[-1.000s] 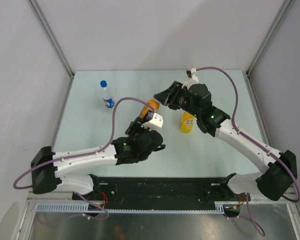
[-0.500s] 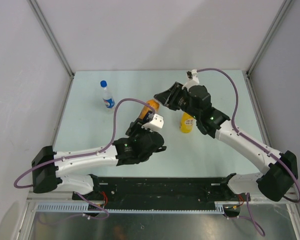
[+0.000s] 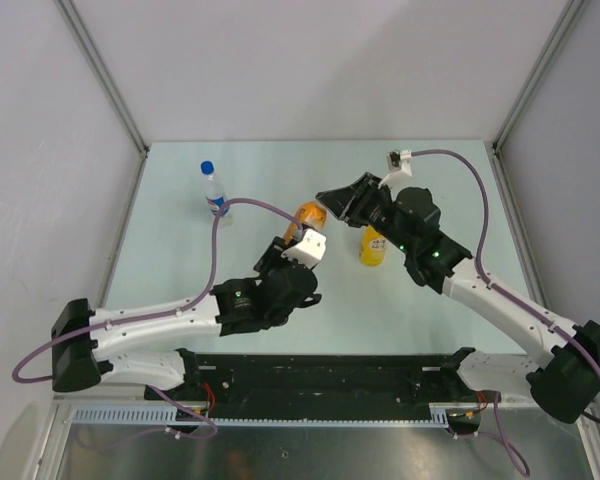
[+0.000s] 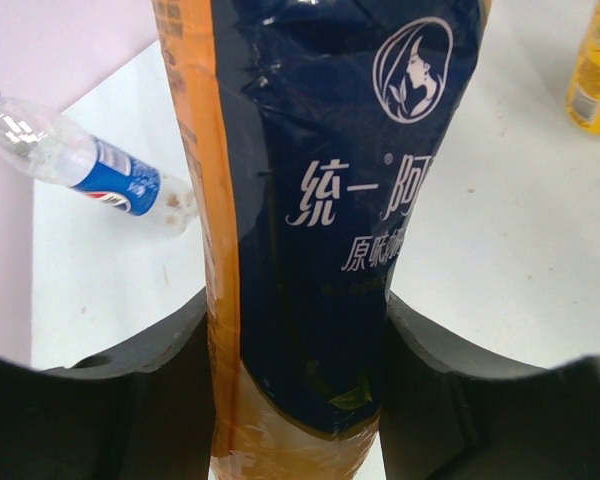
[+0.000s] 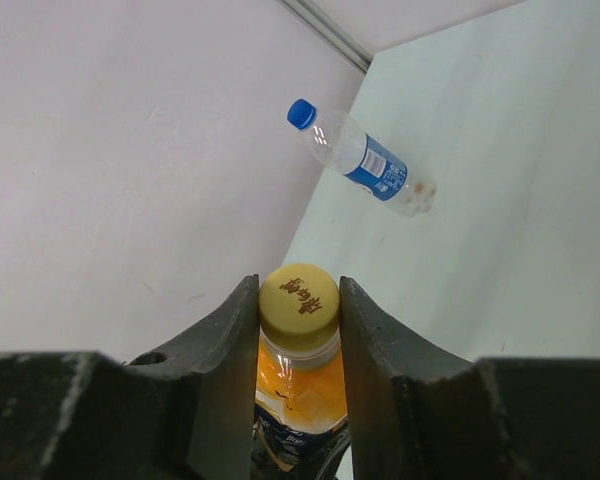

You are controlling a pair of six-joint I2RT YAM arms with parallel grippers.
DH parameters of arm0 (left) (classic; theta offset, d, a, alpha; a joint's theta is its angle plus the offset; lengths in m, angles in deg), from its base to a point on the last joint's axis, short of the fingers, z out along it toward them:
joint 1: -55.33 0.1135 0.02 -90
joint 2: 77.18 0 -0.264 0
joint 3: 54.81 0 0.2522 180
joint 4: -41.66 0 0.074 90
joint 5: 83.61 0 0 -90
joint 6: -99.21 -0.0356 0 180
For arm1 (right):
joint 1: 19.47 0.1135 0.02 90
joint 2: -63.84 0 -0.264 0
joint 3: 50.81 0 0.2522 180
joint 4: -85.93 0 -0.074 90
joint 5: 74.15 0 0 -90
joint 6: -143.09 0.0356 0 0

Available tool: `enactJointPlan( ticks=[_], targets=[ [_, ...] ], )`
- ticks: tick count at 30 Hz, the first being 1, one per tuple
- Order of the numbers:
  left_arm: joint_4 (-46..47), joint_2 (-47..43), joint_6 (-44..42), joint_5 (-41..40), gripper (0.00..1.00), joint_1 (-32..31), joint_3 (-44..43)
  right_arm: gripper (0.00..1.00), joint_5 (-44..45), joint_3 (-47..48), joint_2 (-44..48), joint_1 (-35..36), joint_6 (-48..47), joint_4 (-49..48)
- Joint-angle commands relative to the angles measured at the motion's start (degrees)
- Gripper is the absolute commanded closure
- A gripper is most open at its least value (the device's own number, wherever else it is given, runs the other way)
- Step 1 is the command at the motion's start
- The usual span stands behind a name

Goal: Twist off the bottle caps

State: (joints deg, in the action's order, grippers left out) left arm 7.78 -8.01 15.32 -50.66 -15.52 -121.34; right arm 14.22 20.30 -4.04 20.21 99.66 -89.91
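Right claw (image 5: 298, 300): jaws are being held narrow on the yellow-orange cap (image 5: 299, 292), one finger touching each side of it, low centre of the right wrist view. This closing is the most recent change. The cap is judged to be gripped and ready for turning; it is not yet seen to be loosened.

Left claw (image 4: 298, 340): the dark-labelled bottle (image 4: 350, 200) is being clamped around its lower body, upright, both fingers pressed against the label. The bottle is thus being braced from below while the cap is being taken from above. In the top view it is being kept at frame centre, above the counter (image 3: 180, 260).

Compared with a second earlier: the right claw's jaws were standing slightly wider beside the cap. Both arms are being repositioned, the left arm's rear link now lying nearer the lower left corner, the right arm's nearer the lower right. The gripped bottle is being kept in nearly the same spot.

Unchanged: the clear water bottle (image 3: 214, 192), blue cap (image 3: 207, 168) on, upper left; the yellow juice bottle (image 3: 373, 246) right of centre, its top hidden under the right arm.
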Motion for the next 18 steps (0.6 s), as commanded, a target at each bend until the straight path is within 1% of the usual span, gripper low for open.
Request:
enactJointPlan(
  ticks=[1, 6, 12, 18],
  targets=[
    [7.2, -2.6, -1.2, 8.9, 1.00, 0.3, 0.4, 1.00, -4.2, -2.1, 3.4, -2.2, 1.9, -7.5],
    [8.9, -3.5, -3.3, 24.5, 1.00, 2.8, -0.1, 1.00, -10.4, -3.0, 4.8, -4.8, 2.6, -10.2],
    [10.8, -5.9, -3.5, 37.8, 1.00, 6.3, 0.0, 1.00, -17.5, -2.9, 5.4, -8.4, 3.2, -10.1],
    [13.9, -9.3, -2.4, 53.2, 1.00, 10.1, 1.2, 1.00, -23.0, -3.1, 6.8, -10.0, 1.3, -11.4]
  ],
)
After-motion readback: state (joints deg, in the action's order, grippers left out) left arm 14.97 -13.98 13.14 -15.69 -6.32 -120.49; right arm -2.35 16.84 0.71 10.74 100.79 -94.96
